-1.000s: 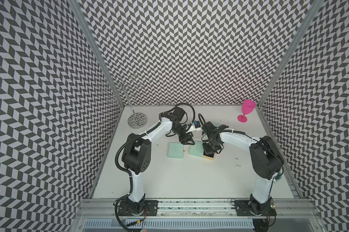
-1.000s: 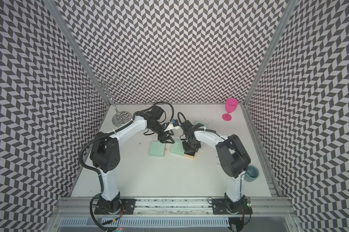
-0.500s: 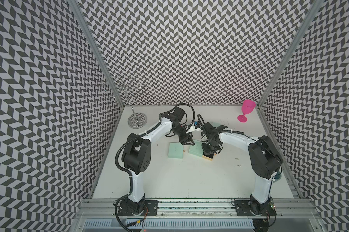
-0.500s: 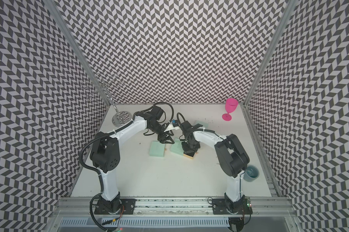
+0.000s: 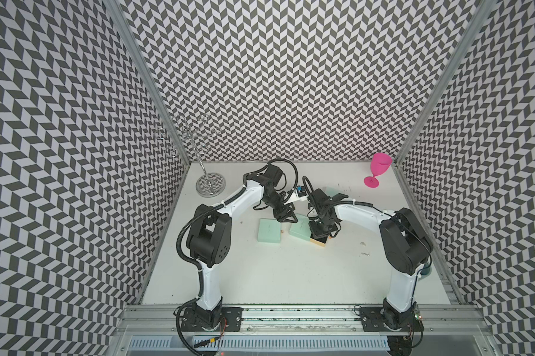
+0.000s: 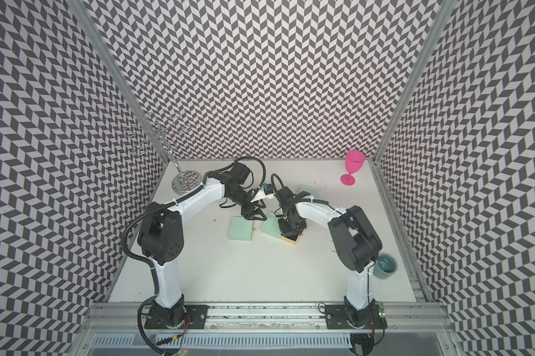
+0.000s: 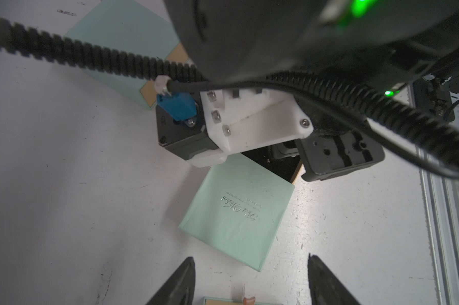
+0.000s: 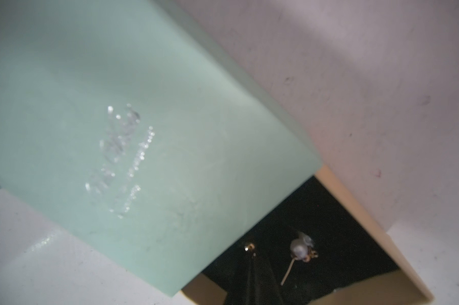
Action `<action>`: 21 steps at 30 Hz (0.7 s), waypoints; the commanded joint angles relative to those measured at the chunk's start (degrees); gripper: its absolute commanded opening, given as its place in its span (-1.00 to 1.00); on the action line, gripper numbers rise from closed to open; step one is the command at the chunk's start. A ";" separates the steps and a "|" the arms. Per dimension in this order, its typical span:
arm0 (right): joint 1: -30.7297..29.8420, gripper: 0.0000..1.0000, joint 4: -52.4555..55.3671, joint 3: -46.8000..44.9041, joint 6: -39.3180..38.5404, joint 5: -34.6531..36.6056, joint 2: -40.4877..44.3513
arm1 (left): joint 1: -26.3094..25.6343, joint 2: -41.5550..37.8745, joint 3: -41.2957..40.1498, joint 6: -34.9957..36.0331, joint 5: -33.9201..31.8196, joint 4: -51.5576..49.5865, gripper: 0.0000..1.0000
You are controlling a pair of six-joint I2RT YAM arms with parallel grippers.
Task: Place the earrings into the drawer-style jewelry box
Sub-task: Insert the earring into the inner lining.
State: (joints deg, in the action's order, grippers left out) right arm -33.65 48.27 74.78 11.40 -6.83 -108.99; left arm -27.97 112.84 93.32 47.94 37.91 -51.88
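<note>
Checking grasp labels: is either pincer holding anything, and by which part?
Left pincer open, empty. Right pincer shut over the drawer, glint at its tip; hold cannot be told.

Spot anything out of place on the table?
Yes: tiny earrings lie loose on the table beside the right arm, apart from the jewelry box, whose drawer stands pulled out.
</note>
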 commanded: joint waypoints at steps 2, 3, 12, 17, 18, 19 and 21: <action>-0.98 -0.86 -0.46 -0.91 -0.79 1.18 -0.81 | 0.10 -0.84 -0.59 0.99 0.17 0.24 0.37; -0.98 -0.87 -0.33 -0.79 -0.76 1.59 -0.70 | 0.15 -0.82 -0.59 0.92 0.19 0.27 0.37; -0.98 -0.75 5.45 8.01 -0.66 8.66 1.67 | 1.20 1.03 2.72 2.13 -0.64 0.10 0.37; -0.98 -0.74 7.94 11.20 -0.37 9.60 2.26 | 2.76 3.08 6.72 3.97 -3.08 -1.33 0.36; -0.98 -0.74 7.98 11.05 -0.23 9.53 2.41 | 2.94 3.19 7.15 4.18 -3.47 -1.59 0.36; -0.94 -0.74 7.90 10.56 0.06 9.47 2.89 | 3.31 3.29 7.24 4.47 -4.23 -1.71 0.36; -0.66 -0.75 7.18 8.64 1.36 9.66 4.44 | 3.48 3.52 6.99 6.18 -6.74 -2.40 0.34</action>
State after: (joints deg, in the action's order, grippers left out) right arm -34.02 54.08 84.84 11.62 1.34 -107.53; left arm -25.04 115.63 99.07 50.76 34.02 -52.01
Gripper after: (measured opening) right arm 0.125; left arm 0.675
